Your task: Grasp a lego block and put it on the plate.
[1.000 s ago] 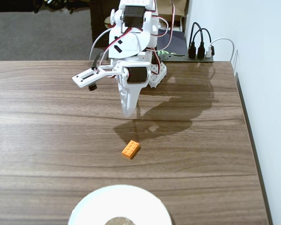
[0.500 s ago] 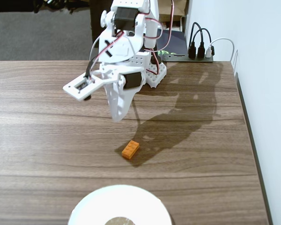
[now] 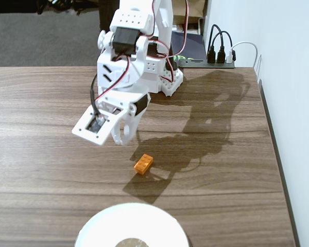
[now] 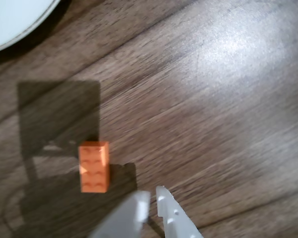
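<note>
1. Plate [image 3: 131, 226]: white, round, greyish-brown centre, at the near edge of the table [image 3: 41, 154] in the fixed view, cut off by the bottom of the frame. Nothing on the part that shows.
2. Wrist view catches only a sliver of the plate's white rim [image 4: 15, 20] in the top left corner; that sliver is bare too.
3. Lego block [image 3: 143, 164]: orange, studs up, flat on the wood around the middle of the table, between the arm's base and the plate, clear of the plate rim. Not on the plate.
4. In the wrist view the block [image 4: 94, 166] lies lengthwise, partly in the arm's dark shadow, just left of and a little beyond the fingertips, not touching them.
5. Gripper [image 4: 151, 194]: white, enters the wrist view from the bottom edge. The two tips sit nearly together with only a thin slit between them, holding nothing.
6. In the fixed view the gripper [image 3: 124, 135] hangs above the table, tilted down, to the left of and farther back than the block.
7. Arm base sits at the far edge of the table; black cables [image 3: 219, 49] plugged in near the far right corner.
</note>
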`<state>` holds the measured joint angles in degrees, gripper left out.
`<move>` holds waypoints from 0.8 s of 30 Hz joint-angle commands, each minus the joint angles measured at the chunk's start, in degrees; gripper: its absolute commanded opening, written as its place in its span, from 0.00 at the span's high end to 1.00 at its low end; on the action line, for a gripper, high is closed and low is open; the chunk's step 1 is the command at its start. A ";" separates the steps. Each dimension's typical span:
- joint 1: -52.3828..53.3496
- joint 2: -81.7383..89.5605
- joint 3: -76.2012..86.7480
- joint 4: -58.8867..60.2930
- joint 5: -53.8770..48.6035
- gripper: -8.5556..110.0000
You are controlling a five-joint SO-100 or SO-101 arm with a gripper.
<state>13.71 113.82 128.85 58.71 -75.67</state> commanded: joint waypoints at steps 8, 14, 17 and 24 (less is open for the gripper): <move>-4.04 -4.31 -3.25 0.09 2.02 0.75; -4.66 -7.03 -2.90 -2.37 4.13 0.75; -4.66 -8.44 -3.08 -3.34 4.22 0.75; -4.75 -10.37 -3.25 -4.75 4.31 0.75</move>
<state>9.40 103.62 127.88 54.93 -71.63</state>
